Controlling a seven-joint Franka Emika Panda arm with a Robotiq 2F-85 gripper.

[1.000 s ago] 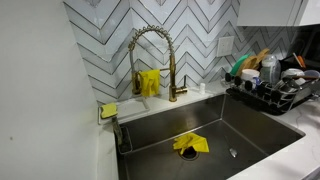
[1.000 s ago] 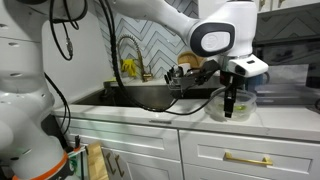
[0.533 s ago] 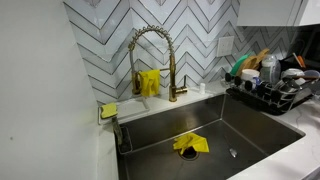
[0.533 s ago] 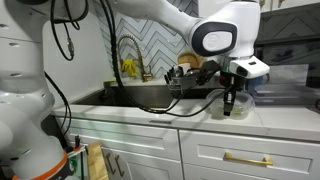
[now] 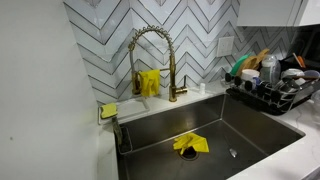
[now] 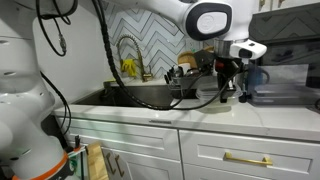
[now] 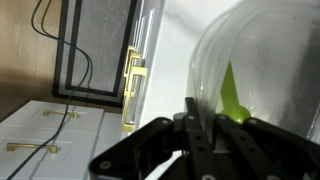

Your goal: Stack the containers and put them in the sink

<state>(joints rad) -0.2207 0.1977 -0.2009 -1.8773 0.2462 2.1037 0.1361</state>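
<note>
In the wrist view, a see-through container (image 7: 262,70) with a green piece (image 7: 231,92) inside fills the right side. My gripper (image 7: 192,104) is shut on its thin wall. In an exterior view the gripper (image 6: 227,92) hangs above the white counter (image 6: 200,115) to the right of the sink (image 6: 140,96), and the container (image 6: 250,78) is lifted and tilted beside it. The steel sink (image 5: 160,135) is a deep basin under a gold spring-neck faucet (image 5: 150,45). The arm appears in that view.
A yellow cloth (image 5: 190,144) lies on the sink floor near the drain (image 5: 232,153). A black dish rack (image 5: 270,88) full of dishes stands on the counter beside the basin. A dark flat appliance (image 6: 285,95) sits right of the gripper. White cabinet drawers (image 6: 240,158) run below.
The jaws closed on the container's wall while it sat on the counter. The gripper then rose and swung up, taking the container off the counter.
</note>
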